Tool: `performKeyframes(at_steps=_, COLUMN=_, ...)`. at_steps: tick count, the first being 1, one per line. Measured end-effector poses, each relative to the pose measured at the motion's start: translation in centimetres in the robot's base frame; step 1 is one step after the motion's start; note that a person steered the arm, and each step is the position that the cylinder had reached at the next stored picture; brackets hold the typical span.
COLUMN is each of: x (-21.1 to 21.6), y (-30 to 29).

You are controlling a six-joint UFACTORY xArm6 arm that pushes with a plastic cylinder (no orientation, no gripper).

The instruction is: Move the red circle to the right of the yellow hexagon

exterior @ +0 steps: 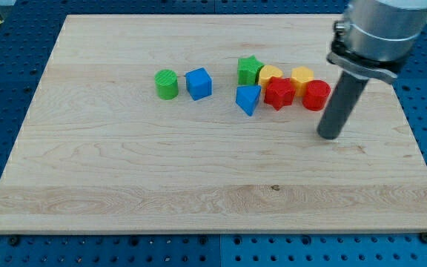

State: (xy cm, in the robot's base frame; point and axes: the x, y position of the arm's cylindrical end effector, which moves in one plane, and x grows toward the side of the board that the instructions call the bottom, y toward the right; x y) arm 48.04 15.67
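Observation:
The red circle [316,96] stands on the wooden board at the right end of a cluster of blocks. The yellow hexagon [302,76] sits just above and left of it, touching or nearly touching. My tip [330,135] is on the board just below and right of the red circle, a small gap apart. The rod rises from it toward the view's top right.
A red star [279,93] lies left of the red circle. A yellow block [270,73], a green star [249,70] and a blue triangle [248,99] sit further left. A blue cube [199,83] and green cylinder [167,84] stand apart. Board's right edge [421,148] is near the rod.

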Motion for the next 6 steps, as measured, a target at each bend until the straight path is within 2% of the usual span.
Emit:
performKeyframes(at_steps=1, x=-2.6, y=-0.2)
performKeyframes(at_steps=3, x=-7.7, y=3.7)
performKeyframes(at_steps=4, x=-5.7, y=4.7)
performKeyframes(at_steps=5, x=-6.0, y=9.0)
performKeyframes(at_steps=6, x=-8.9, y=9.8)
